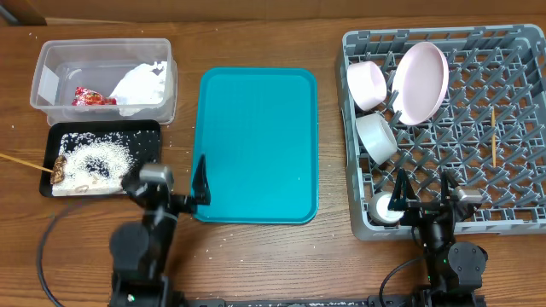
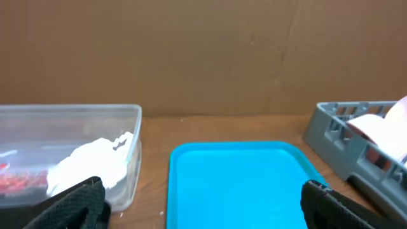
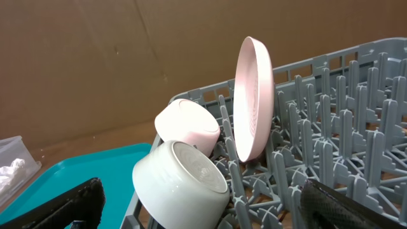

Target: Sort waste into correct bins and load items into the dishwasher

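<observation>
The clear tub at the back left holds a crumpled white napkin and a red-and-white wrapper. The black tray in front of it holds white rice and brown scraps. The grey rack on the right holds an upright plate, two bowls, a small cup and a chopstick. Another chopstick lies on the table left of the black tray. My left gripper is open and empty at the teal tray's front left corner. My right gripper is open and empty over the rack's front edge.
The teal tray lies bare in the middle between the bins and the rack. In the left wrist view the tub, teal tray and rack corner show. The right wrist view shows the plate and both bowls.
</observation>
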`<control>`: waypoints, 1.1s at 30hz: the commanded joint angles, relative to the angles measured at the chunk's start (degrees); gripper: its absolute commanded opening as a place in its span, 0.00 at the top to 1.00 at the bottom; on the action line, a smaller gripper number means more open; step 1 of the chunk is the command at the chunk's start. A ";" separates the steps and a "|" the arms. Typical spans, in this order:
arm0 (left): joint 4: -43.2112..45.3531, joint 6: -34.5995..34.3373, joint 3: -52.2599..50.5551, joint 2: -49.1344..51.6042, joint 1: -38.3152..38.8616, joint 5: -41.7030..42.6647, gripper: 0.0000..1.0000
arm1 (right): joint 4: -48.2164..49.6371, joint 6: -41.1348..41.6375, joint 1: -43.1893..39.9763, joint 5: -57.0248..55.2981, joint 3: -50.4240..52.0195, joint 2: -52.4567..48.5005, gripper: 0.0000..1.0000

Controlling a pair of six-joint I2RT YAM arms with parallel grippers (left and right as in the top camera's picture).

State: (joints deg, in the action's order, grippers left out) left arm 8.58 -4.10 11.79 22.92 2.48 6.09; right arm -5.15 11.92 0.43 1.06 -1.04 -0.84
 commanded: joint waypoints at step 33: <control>-12.61 2.40 -11.54 -22.64 -2.56 -0.68 0.00 | 0.39 -0.17 0.26 -0.59 0.59 0.68 0.00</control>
State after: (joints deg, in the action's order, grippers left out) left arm -3.90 -2.57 0.51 0.91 0.58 5.58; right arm -5.15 11.97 0.40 1.04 -1.04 -0.84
